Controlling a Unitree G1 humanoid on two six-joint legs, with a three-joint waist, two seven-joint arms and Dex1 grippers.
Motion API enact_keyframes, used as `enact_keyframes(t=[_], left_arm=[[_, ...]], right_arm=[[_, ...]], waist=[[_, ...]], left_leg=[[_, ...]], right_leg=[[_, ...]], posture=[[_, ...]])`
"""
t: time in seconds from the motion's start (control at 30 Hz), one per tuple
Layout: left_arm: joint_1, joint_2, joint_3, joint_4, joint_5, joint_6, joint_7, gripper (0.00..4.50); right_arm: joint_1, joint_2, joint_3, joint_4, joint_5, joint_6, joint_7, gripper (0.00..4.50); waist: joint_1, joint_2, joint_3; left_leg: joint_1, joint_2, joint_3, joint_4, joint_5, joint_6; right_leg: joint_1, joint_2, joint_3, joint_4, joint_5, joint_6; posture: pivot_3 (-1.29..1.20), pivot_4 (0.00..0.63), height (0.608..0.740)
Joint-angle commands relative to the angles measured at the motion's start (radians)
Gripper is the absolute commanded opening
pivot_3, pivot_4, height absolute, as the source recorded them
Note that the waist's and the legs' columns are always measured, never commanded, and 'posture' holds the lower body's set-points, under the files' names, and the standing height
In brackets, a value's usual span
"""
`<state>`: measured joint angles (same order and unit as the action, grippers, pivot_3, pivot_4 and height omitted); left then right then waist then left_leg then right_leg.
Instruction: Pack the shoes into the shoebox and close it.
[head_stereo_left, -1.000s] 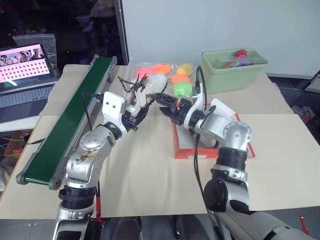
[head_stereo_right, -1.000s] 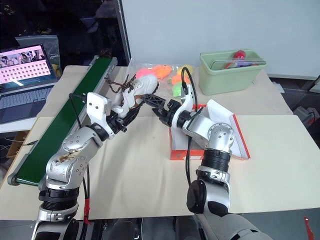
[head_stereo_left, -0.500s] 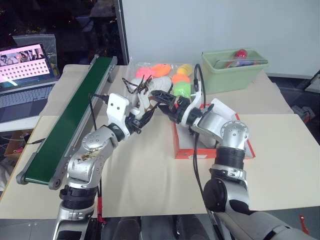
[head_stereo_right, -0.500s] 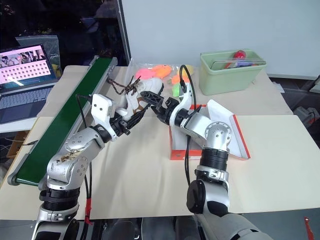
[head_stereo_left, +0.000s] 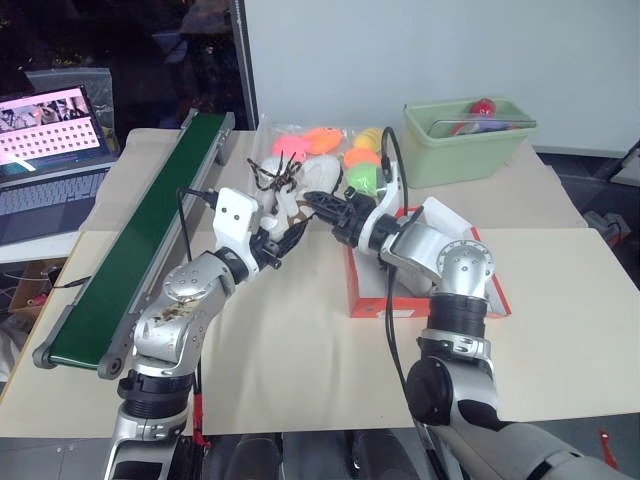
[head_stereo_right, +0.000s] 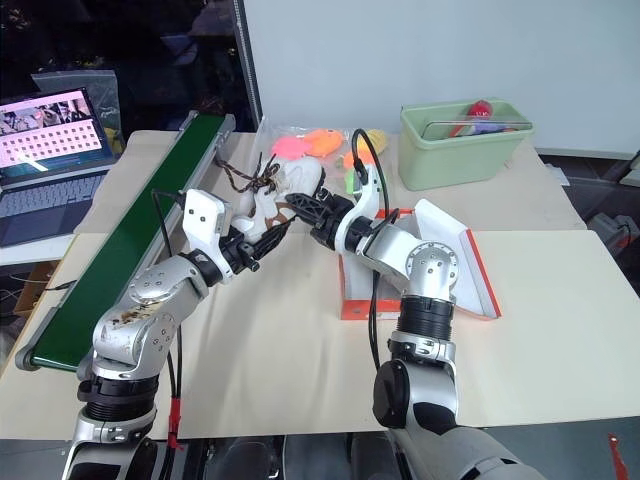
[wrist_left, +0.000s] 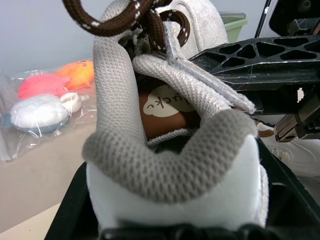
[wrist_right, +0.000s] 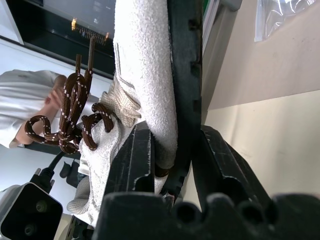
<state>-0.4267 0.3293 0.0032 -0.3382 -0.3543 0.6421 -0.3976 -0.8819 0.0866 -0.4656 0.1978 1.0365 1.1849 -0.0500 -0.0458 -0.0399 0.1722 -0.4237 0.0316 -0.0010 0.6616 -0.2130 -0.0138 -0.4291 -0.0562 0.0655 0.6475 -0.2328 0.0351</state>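
Right claw (head_stereo_left: 322, 205) now clamped onto white sneaker (head_stereo_left: 290, 190), brown laces tangled, left claw (head_stereo_left: 283, 237) gripping heel

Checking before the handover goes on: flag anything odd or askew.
Both pincers, left pincer and right pincer, grip the same shoe in mid-air; its brown laces dangle loose. The shoebox lies open.

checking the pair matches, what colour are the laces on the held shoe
Dark brown with small white flecks; the laces on the shoe show best in the right wrist view.

two white sneakers (head_stereo_left: 292, 195), one orange-red shoebox (head_stereo_left: 372, 290), one green bin (head_stereo_left: 466, 142), one laptop (head_stereo_left: 50, 155), one conveyor belt (head_stereo_left: 140, 235)
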Motion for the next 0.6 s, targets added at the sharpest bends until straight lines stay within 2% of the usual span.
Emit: enact_keyframes(t=[0.03, 0.13, 0.2, 0.27, 0.3, 0.33, 0.43, 0.5, 0.6], left_arm=[[-0.023, -0.003, -0.035, -0.054, -0.006, -0.025, -0.029, 2.40], [-0.016, 0.004, -0.040, -0.044, 0.009, -0.044, -0.031, 2.40], [-0.010, 0.000, -0.029, -0.046, -0.009, -0.058, -0.045, 3.34], [-0.007, 0.010, -0.040, -0.051, 0.004, -0.065, -0.051, 3.74], [-0.007, 0.014, -0.047, -0.052, 0.008, -0.056, -0.053, 4.20], [-0.003, 0.013, -0.045, -0.052, 0.008, -0.052, -0.052, 4.46], [0.011, 0.016, -0.042, -0.049, 0.010, -0.054, -0.050, 4.46], [0.029, 0.018, -0.041, -0.056, 0.012, -0.054, -0.048, 4.46], [0.046, 0.017, -0.043, -0.061, 0.012, -0.051, -0.046, 4.46]], right_arm=[[-0.031, 0.042, -0.001, -0.054, 0.073, -0.020, -0.023, 1.19], [-0.032, 0.072, -0.005, -0.070, 0.113, -0.036, -0.061, 1.19], [-0.031, 0.080, -0.003, -0.077, 0.129, -0.054, -0.083, 1.17], [-0.030, 0.084, -0.003, -0.081, 0.144, -0.079, -0.103, 1.17], [-0.034, 0.081, -0.009, -0.080, 0.142, -0.111, -0.115, 1.17], [-0.041, 0.065, -0.016, -0.076, 0.128, -0.148, -0.120, 1.17], [-0.061, 0.009, -0.042, -0.040, 0.094, -0.247, -0.135, 1.17], [-0.078, -0.102, -0.025, 0.000, 0.003, -0.308, -0.100, 1.17], [-0.106, -0.201, -0.017, 0.048, -0.050, -0.344, -0.054, 1.17]], waist=[[0.000, 0.000, 0.000], [0.000, 0.000, 0.000], [0.000, 0.000, 0.000], [0.000, 0.000, 0.000], [0.000, 0.000, 0.000], [0.000, 0.000, 0.000], [0.000, 0.000, 0.000], [0.000, 0.000, 0.000], [0.007, 0.001, 0.001]], left_leg=[[0.000, 0.000, 0.000, 0.000, 0.000, 0.000], [0.000, 0.000, 0.000, 0.000, 0.000, 0.000], [0.000, 0.000, 0.000, 0.000, 0.000, 0.000], [0.000, 0.000, 0.000, 0.000, 0.000, 0.000], [0.000, 0.000, 0.000, 0.000, 0.000, 0.000], [0.000, 0.000, 0.000, 0.000, 0.000, 0.000], [0.000, 0.000, 0.000, 0.000, 0.000, 0.000], [0.000, 0.000, 0.000, 0.000, 0.000, 0.000], [0.000, -0.001, 0.000, 0.000, 0.000, 0.000]], right_leg=[[0.000, 0.000, 0.000, 0.000, 0.000, 0.000], [0.000, 0.000, 0.000, 0.000, 0.000, 0.000], [0.000, 0.000, 0.000, 0.000, 0.000, 0.000], [0.000, 0.000, 0.000, 0.000, 0.000, 0.000], [0.000, 0.000, 0.000, 0.000, 0.000, 0.000], [0.000, 0.000, 0.000, 0.000, 0.000, 0.000], [0.000, 0.000, 0.000, -0.001, 0.000, 0.000], [0.000, 0.000, 0.000, -0.002, 0.000, 0.000], [0.000, 0.000, 0.000, -0.004, 0.000, 0.000]], posture=[[0.00, 0.150, 0.729], [0.00, 0.150, 0.729], [0.00, 0.150, 0.729], [0.00, 0.150, 0.729], [0.00, 0.150, 0.729], [0.00, 0.150, 0.729], [0.00, 0.150, 0.729], [0.00, 0.150, 0.729], [0.00, 0.150, 0.729]])
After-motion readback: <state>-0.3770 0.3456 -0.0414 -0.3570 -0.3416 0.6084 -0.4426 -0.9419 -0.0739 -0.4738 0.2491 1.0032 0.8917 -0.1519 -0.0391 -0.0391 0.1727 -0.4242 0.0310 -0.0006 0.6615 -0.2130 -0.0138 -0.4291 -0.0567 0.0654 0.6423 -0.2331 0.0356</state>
